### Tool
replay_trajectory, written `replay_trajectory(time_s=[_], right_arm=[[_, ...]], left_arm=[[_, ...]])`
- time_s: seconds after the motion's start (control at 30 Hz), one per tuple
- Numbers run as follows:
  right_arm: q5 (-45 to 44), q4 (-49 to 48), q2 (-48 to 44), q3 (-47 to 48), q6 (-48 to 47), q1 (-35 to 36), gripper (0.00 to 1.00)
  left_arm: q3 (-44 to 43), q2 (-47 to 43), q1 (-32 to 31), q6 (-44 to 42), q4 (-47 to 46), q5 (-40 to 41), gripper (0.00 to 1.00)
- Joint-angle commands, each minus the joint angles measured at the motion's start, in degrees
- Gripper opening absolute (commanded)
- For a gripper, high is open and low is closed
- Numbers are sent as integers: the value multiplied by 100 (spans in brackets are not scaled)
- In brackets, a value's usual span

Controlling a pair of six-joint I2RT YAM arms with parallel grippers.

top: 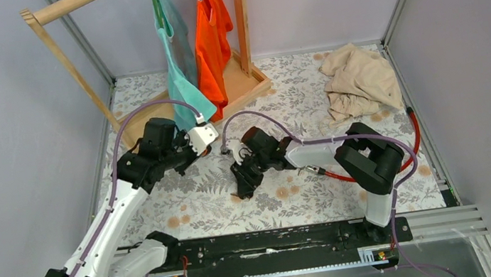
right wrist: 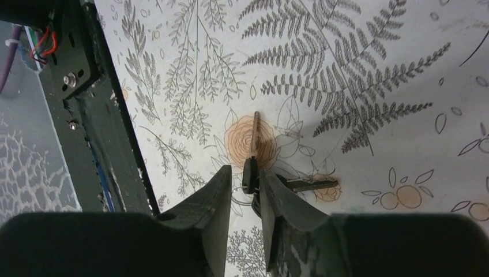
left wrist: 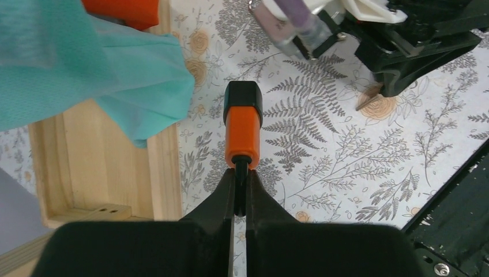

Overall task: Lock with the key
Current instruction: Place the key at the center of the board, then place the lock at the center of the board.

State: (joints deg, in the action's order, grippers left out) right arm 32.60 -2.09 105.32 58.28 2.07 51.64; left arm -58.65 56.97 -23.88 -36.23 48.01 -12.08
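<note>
Your left gripper [left wrist: 241, 176] was clamped shut on the thin black end of the orange padlock [left wrist: 242, 127], holding it out above the floral tablecloth [left wrist: 346, 173]. Your right gripper [right wrist: 245, 173] stood narrowly parted over the key [right wrist: 254, 135]. The key lay on the cloth, its black head between the fingers, close against one. A second key [right wrist: 308, 185] lay beside it.

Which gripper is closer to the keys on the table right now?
Right. The right gripper straddles the keys, jaws apart around one key's head; the left gripper sits apart to their left, shut on the orange lock.
</note>
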Motion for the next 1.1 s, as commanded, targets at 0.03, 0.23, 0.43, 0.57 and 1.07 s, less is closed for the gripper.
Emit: replay_trajectory(time_s=[0.03, 0.23, 0.43, 0.57, 1.07], right_arm=[[-53, 10, -203, 327, -101, 4, 38], [-429, 278, -1042, 31, -796, -197, 64], [-1021, 653, -1880, -279, -1588, -627, 74], [-1384, 999, -2344, -403, -1877, -970, 76], [-2099, 1533, -3396, -863, -2096, -1531, 81]], left_arm=[[153, 30, 51, -28, -423, -485, 0], [400, 499, 50, -212, -426, -1158, 0], [430, 1239, 50, -101, -685, -1607, 0], [544, 1693, 49, 220, -1168, -1793, 1], [360, 3486, 51, 1515, -1848, -1821, 7]])
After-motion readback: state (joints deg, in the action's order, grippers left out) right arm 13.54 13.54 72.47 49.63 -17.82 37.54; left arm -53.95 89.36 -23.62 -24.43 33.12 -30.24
